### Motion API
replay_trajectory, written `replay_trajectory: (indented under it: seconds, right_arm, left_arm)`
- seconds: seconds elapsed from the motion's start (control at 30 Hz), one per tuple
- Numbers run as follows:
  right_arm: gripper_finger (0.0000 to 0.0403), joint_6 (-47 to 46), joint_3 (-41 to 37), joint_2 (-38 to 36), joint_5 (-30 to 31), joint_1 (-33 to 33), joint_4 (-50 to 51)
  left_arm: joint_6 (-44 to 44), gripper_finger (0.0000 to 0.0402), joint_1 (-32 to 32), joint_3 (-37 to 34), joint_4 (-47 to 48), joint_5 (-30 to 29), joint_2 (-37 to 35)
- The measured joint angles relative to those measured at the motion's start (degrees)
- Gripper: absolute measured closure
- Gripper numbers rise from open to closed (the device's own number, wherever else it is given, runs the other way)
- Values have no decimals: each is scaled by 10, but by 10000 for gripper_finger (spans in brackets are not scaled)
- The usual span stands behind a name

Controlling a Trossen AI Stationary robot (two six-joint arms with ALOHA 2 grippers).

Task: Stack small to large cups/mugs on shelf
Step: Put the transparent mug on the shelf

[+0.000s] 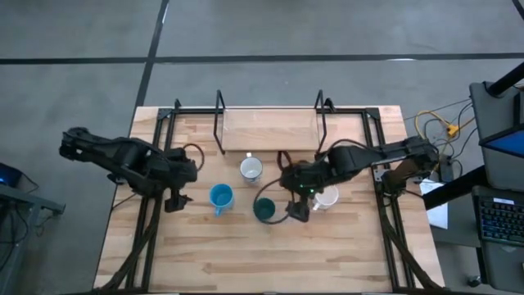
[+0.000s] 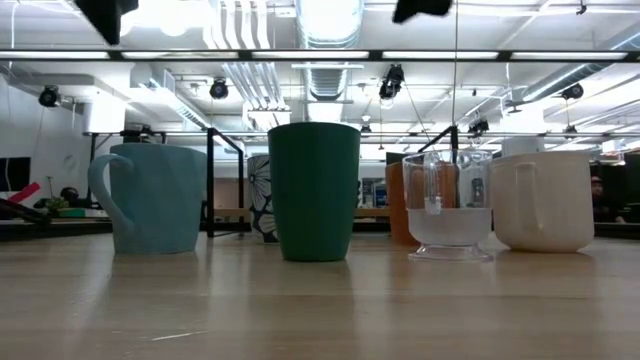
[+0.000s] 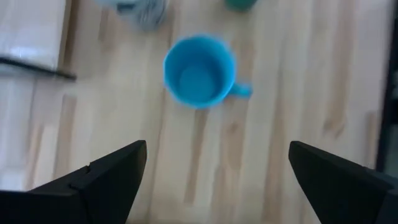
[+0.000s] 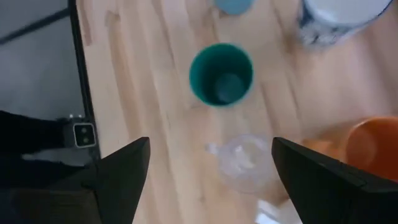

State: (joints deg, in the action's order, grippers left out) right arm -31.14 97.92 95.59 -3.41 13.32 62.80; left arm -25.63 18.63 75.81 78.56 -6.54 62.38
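1. Cups sit on the desk (image 1: 246, 254), shelf (image 1: 268, 129) bare; stacking seems unstarted.
2. Level view: glass (image 2: 450, 205) beside white mug (image 2: 545, 200).
3. Left pincer (image 3: 214, 177), released, hovers near blue mug (image 3: 199, 71).
4. Right pincer (image 4: 211, 171), released, above glass (image 4: 242, 158); lowering looks next.

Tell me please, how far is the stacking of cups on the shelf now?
Nothing looks done: the shelf shows no cup on it. In hand: the open right gripper hovers over the clear glass, and the open left gripper faces the light blue mug. Every cup, including the green cup, is unstacked on the table.
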Motion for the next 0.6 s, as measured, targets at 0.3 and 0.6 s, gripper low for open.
replay_trajectory:
  seconds: [0.3,0.6]
  right_arm:
    - [74,-126,-159,-90,-5,62,-23]
    - [74,-59,-201,-75,-57,82,-52]
  left_arm:
    - [10,23,0,3,-26,0,2]
    - [85,23,0,-2,-28,2,63]
